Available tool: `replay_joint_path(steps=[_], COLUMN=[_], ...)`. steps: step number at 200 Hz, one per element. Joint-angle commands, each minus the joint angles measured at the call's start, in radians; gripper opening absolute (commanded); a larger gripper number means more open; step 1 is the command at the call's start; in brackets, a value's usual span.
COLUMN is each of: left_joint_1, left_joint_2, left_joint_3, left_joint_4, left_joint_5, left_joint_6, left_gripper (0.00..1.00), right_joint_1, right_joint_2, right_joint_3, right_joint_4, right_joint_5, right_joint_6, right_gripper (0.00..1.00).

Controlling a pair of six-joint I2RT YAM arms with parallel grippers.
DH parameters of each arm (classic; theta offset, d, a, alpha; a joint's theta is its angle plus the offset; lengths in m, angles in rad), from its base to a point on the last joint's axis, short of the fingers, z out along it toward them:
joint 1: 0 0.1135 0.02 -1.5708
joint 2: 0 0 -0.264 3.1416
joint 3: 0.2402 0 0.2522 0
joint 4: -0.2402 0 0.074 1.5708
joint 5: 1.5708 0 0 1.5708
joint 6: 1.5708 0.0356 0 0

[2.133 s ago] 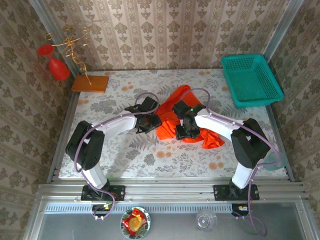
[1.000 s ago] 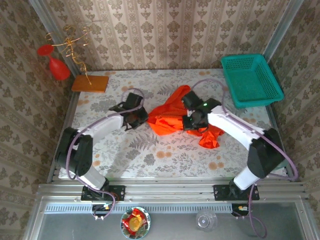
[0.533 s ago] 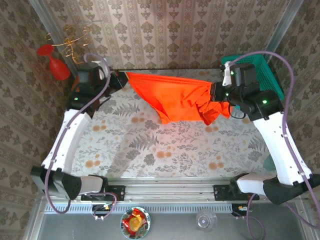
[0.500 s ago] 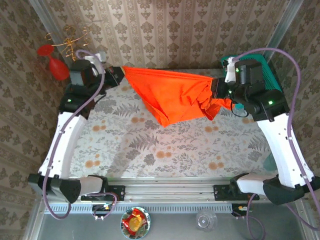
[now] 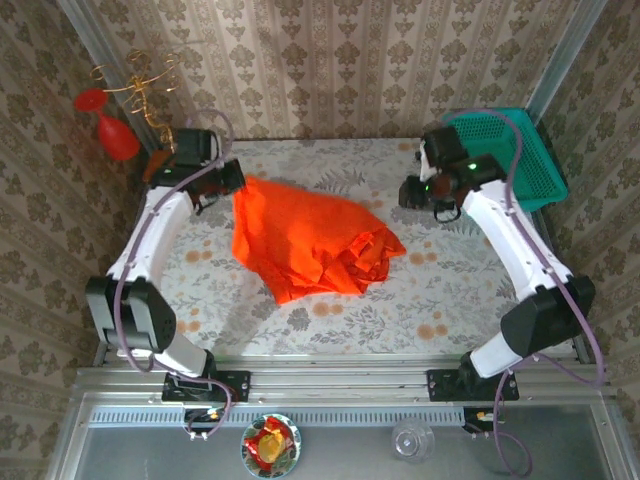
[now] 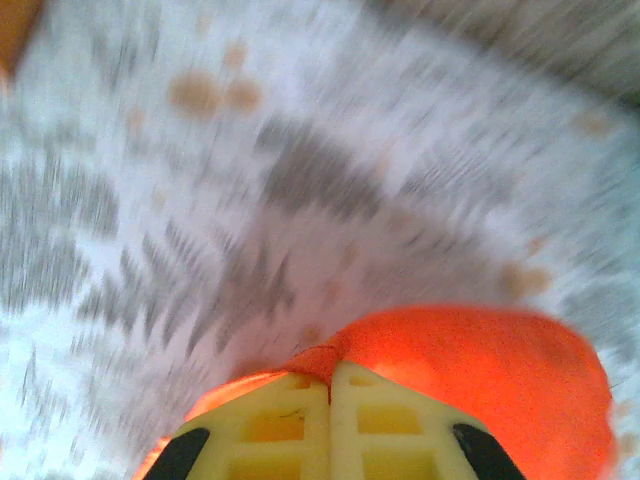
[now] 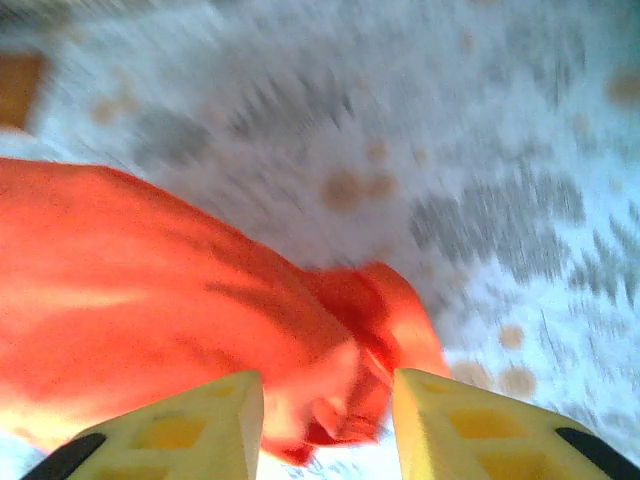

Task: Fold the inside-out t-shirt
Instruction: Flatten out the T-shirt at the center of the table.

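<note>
L gripper (image 6: 330, 372): you're pinching the t-shirt (image 5: 305, 240) by its edge, fingers pressed together.
R gripper (image 7: 328, 392): you're holding fingers spread, gripping nothing.
t-shirt: lying crumpled on table (image 5: 450, 290), btw both grippers; edge in L tips, apart from R tips.

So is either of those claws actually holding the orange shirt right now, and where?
The left gripper pinches the t-shirt at its far left corner; the right gripper is open, holding nothing.

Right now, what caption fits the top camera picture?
Orange t-shirt heaped on table, left gripper pinching its edge, right gripper open.
</note>
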Motion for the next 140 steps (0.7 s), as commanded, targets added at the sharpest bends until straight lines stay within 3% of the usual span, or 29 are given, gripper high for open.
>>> replay_joint_path(steps=[1, 59, 113, 140], left_joint_1=[0.002, 0.002, 0.002, 0.002], left_joint_2=[-0.032, -0.038, -0.058, -0.064], left_joint_3=[-0.050, -0.086, -0.102, -0.105], left_joint_4=[-0.041, -0.034, -0.035, -0.036], left_joint_5=[-0.039, -0.045, -0.036, -0.038], left_joint_6=[0.036, 0.046, 0.035, 0.035], left_gripper=[0.00, 0.00, 0.00, 0.00], right_joint_1=[0.012, 0.197, 0.281, 0.282], right_joint_2=[-0.055, 0.026, 0.218, 0.280], right_joint_3=[-0.125, -0.331, -0.237, -0.218], right_joint_4=[0.070, 0.264, 0.289, 0.317], right_joint_5=[-0.048, -0.140, 0.019, 0.068], right_joint_6=[0.077, 0.102, 0.140, 0.182], right_gripper=[0.41, 0.54, 0.66, 0.59])
